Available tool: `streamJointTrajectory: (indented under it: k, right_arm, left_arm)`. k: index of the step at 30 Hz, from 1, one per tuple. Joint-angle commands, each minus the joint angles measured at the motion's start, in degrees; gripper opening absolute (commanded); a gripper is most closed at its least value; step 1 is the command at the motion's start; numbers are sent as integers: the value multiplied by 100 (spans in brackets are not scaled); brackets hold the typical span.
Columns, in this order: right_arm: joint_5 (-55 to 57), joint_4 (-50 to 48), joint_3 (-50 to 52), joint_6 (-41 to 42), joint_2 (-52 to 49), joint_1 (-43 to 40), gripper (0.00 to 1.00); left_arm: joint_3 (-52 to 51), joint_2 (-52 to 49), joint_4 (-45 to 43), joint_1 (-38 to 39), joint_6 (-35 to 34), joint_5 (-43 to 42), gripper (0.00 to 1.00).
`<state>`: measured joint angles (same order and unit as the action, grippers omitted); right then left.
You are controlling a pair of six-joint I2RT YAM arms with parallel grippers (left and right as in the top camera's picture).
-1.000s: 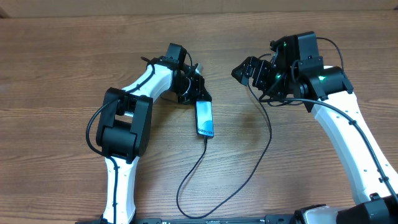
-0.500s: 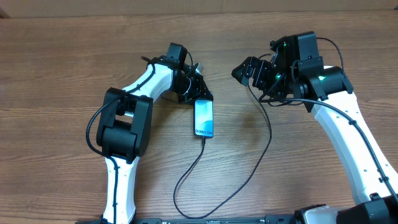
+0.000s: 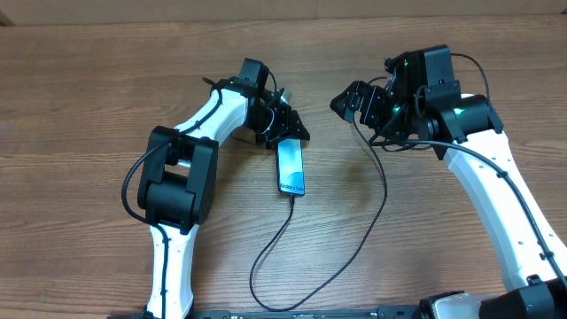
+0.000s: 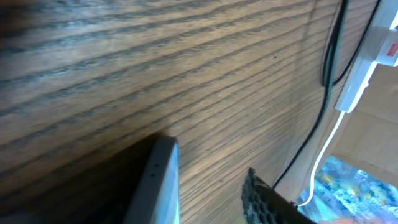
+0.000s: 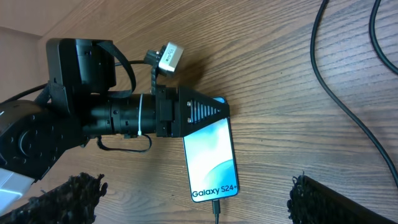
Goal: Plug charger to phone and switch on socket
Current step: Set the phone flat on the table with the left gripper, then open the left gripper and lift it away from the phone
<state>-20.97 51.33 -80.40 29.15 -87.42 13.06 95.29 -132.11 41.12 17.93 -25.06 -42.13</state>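
Observation:
The phone (image 3: 291, 168) lies flat on the wooden table, its light blue screen up and "Galaxy S24+" legible in the right wrist view (image 5: 211, 158). The charger's connector (image 5: 216, 205) sits in its near end, and the black cable (image 3: 266, 266) loops toward the front edge and back up to the right. My left gripper (image 3: 285, 135) is at the phone's far end, open: wood shows between one finger pad (image 4: 267, 202) and the phone's edge (image 4: 158, 180). The right gripper (image 5: 193, 186) hovers wide open over bare wood to the right of the phone. The socket (image 4: 379, 43) shows only at the corner of the left wrist view.
A thick white cord (image 4: 323, 162) runs from the socket off the table's edge. Black cable strands (image 5: 348, 93) cross the wood right of the phone. The right arm (image 3: 425, 97) hangs over the table's upper right.
My left gripper's jaws have spread apart off the phone's far end. The phone shifted only slightly, and the cable loop with it. The right arm has stayed still.

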Motion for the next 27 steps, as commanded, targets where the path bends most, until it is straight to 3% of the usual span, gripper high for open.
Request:
streamJointTrajectory:
  k: [1, 4, 12, 27]
  right_arm:
    - [39, 0, -68, -57, 68, -28, 100]
    - [39, 0, -66, -57, 68, -28, 100]
    - [39, 0, -68, -57, 68, -28, 100]
    - [39, 2, -68, -55, 68, -28, 100]
  left_arm:
    - [-151, -256, 90, 9, -24, 855, 59]
    - [-151, -256, 140, 9, -26, 1056, 70]
    - [-151, -256, 470, 9, -26, 1742, 89]
    - [-151, -256, 857, 9, -26, 2627, 96]
